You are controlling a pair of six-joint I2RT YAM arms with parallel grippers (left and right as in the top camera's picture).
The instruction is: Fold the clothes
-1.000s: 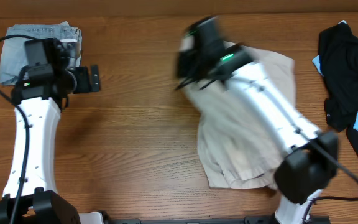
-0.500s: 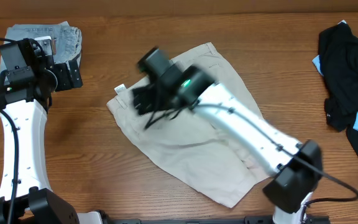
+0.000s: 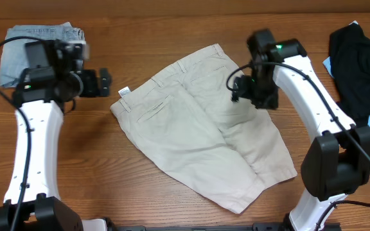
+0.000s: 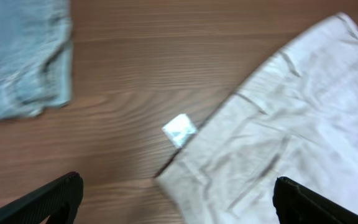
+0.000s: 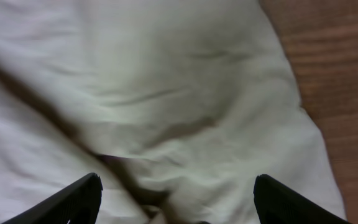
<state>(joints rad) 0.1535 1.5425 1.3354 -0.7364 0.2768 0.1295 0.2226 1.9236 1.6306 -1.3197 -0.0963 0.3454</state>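
The clothes, light khaki shorts (image 3: 204,128), lie spread flat mid-table, waistband toward the upper left and leg hems toward the lower right. A small white label (image 3: 124,92) sticks out at the waistband corner. My left gripper (image 3: 105,83) hangs open just left of that corner, holding nothing. In the left wrist view the label (image 4: 179,130) and the shorts (image 4: 278,137) lie ahead of the left gripper (image 4: 176,199). My right gripper (image 3: 237,90) is open over the shorts' right side. In the right wrist view the creased cloth (image 5: 166,93) fills the space below the right gripper (image 5: 179,190), ungripped.
A folded light-blue denim garment (image 3: 37,45) sits at the far left corner, also seen as denim (image 4: 17,56) in the left wrist view. A black garment with light-blue cloth (image 3: 358,70) lies at the right edge. Bare wood table (image 3: 108,167) surrounds the shorts.
The right gripper swept left with the bunched shorts, opened and let go, then drew back right. The shorts now lie spread out. The left arm shifted slightly toward the waistband corner.
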